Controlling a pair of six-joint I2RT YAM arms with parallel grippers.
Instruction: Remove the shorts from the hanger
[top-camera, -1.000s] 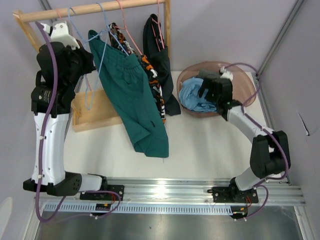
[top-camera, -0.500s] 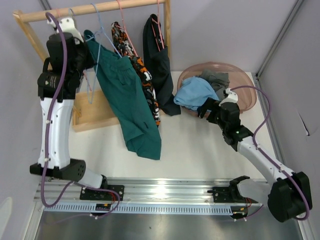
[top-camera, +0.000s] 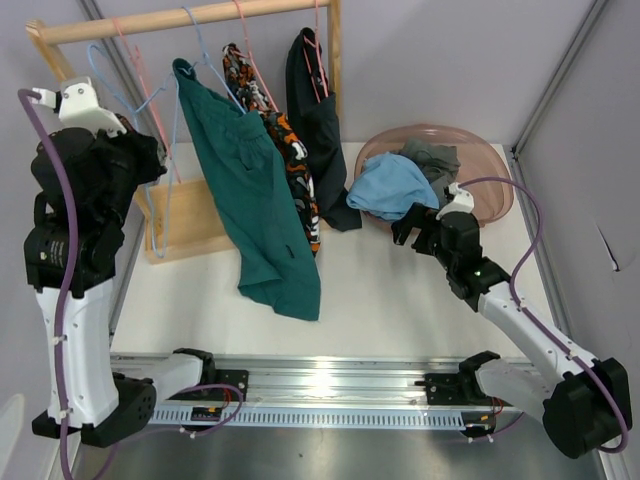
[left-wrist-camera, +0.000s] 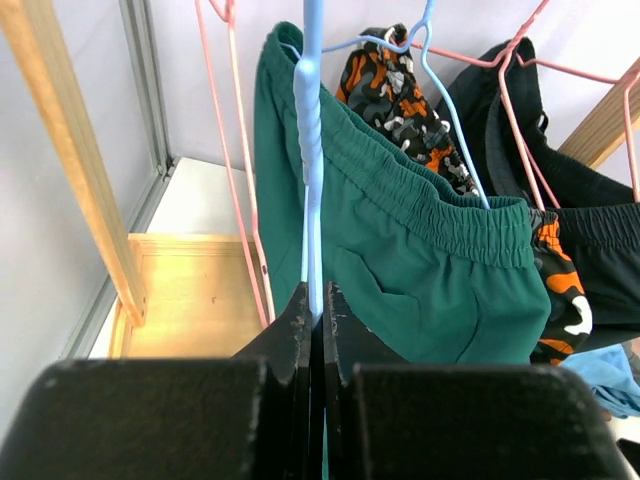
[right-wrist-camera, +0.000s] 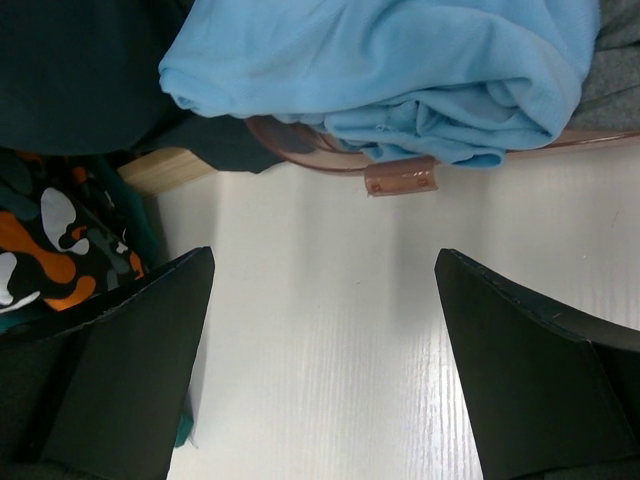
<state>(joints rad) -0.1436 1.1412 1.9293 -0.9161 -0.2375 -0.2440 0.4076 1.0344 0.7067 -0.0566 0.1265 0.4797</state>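
**Gripping the light blue hanger (left-wrist-camera: 313, 150) with the dark teal shorts (left-wrist-camera: 430, 270) not yet freed**

The hanger's thin wire is pinched between the closed fingers of the left gripper (left-wrist-camera: 315, 305), at the far left below the wooden rail (top-camera: 190, 18). The right gripper (right-wrist-camera: 322, 260) is spread wide and empty, low over the white table (right-wrist-camera: 330, 380), just near of the pink basin (top-camera: 490, 200).

The wire could twist or slip in so narrow a pinch. If the hanger is tugged left, the gathered waistband could catch on its bend, or the bare pink hanger (left-wrist-camera: 232, 150) just beside it could be dragged along. With nothing gripping the cloth, it could slide off and fall short of the basin.

The teal shorts are draped over the blue hanger by the elastic waistband, hanging long and creased, just left of the patterned shorts (left-wrist-camera: 400, 90) and the black shorts (left-wrist-camera: 590, 230). The light blue shorts (right-wrist-camera: 400, 70) and grey shorts (top-camera: 435, 158) are piled in the basin.
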